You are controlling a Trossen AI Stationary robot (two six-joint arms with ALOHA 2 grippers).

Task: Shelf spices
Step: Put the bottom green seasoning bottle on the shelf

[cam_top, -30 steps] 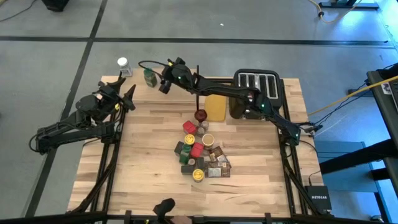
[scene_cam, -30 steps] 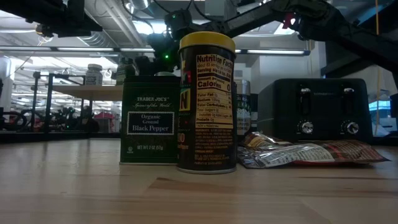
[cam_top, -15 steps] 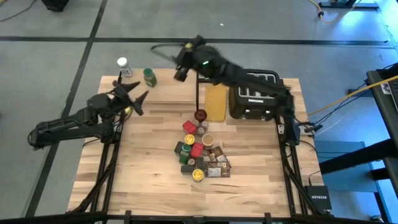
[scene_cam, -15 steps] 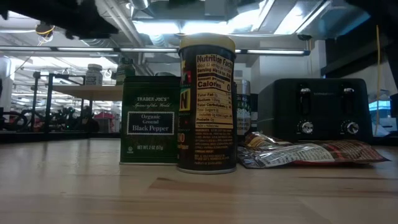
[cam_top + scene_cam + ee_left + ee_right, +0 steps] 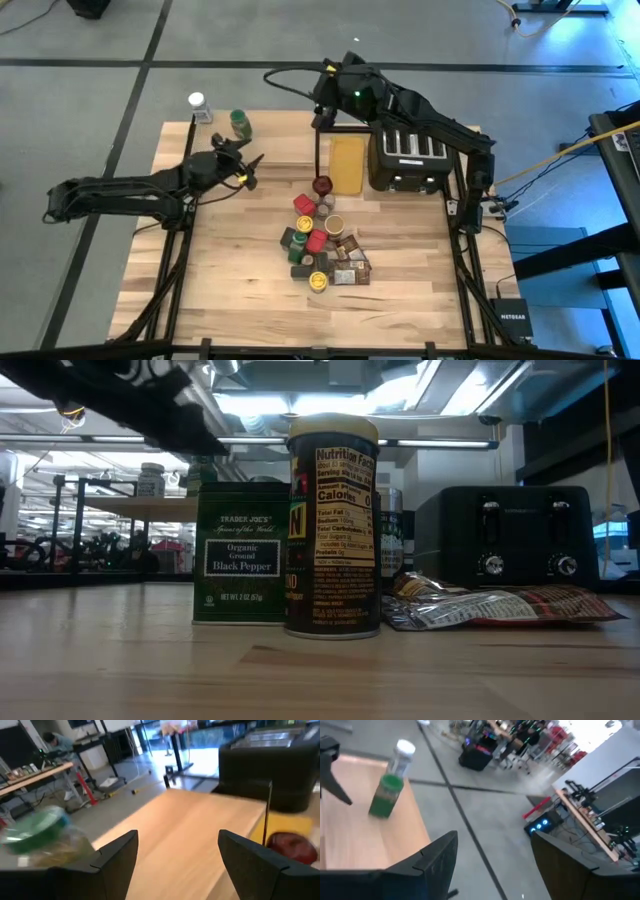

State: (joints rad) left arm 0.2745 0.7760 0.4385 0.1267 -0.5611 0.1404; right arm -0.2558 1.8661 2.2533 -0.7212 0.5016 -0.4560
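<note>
Two jars sit on the shelf (image 5: pixel 270 140) at the table's far left: a white-lidded jar (image 5: pixel 198 105) at the corner, a green-lidded jar (image 5: pixel 240 123) beside it. Left gripper (image 5: pixel 250 168) hovers over the shelf's near edge, fingers spread, holding nothing. Right gripper (image 5: pixel 322 100) is raised near the black toaster (image 5: pixel 410 155), fingers apart, empty. Remaining spices (image 5: pixel 322 245) cluster mid-table near the dark red knob (image 5: pixel 322 185) and yellow board (image 5: pixel 347 165); low view shows a black pepper tin (image 5: pixel 241 552) touching a yellow-lidded jar (image 5: pixel 333 525)
</note>
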